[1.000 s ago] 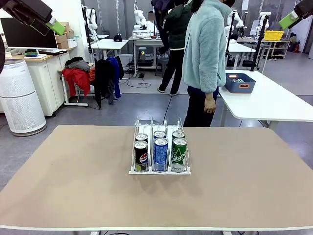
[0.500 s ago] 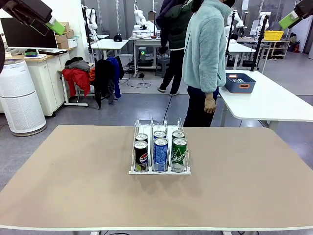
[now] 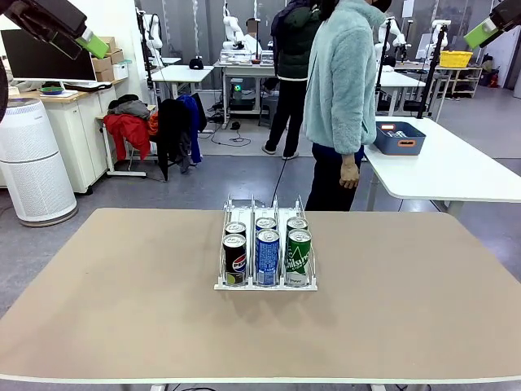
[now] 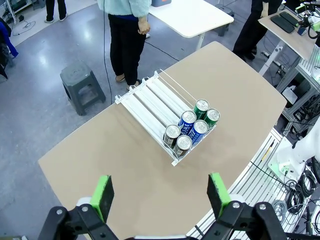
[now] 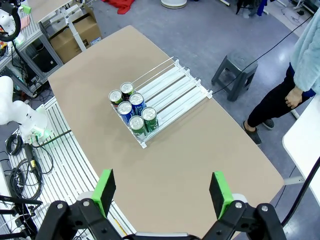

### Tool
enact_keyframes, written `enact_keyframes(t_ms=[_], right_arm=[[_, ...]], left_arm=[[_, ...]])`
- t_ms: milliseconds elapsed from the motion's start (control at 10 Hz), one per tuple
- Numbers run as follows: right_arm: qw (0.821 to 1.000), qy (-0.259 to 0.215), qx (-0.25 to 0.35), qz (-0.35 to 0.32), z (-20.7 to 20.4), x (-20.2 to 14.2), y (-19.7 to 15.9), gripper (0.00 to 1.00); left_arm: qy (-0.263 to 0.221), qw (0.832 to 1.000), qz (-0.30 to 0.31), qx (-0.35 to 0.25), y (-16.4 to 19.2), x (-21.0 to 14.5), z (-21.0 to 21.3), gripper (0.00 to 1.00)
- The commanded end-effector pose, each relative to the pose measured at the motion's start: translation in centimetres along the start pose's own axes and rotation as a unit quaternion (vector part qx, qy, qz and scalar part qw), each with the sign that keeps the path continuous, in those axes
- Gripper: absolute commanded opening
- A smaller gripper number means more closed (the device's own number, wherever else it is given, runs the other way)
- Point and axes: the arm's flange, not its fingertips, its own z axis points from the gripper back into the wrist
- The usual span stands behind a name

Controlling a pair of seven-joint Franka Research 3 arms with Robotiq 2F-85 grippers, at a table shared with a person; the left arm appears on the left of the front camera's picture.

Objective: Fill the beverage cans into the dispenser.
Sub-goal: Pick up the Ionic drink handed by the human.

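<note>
The left gripper, black with green pads, is held high above and to the left of the dispenser, a white-based rack with thin silver wire dividers on the beige table. Its jaws are spread wide, with nothing between them. Six slim metal cans are stood at the near end of the dispenser, two in each lane. At the front, a black can with a round red-white-blue logo, a blue-and-white can and a green can are seen; their writing cannot be read. The right gripper is held high to the right of the dispenser, jaws spread and empty. Behind the dispenser a person in a pale green fleece jacket is seen.
</note>
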Motion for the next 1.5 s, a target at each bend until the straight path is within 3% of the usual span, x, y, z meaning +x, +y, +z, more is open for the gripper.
enact_keyframes(t_ms=[0, 1400], right_arm=[[1.0, 0.0, 0.001, 0.0, -0.05, -0.03, -0.01, 1.0], [1.0, 0.0, 0.001, 0.0, -0.05, -0.03, -0.01, 1.0]], left_arm=[[0.001, 1.0, 0.0, 0.0, 0.14, -0.08, 0.03, 1.0], [0.001, 1.0, 0.0, 0.0, 0.14, -0.08, 0.03, 1.0]])
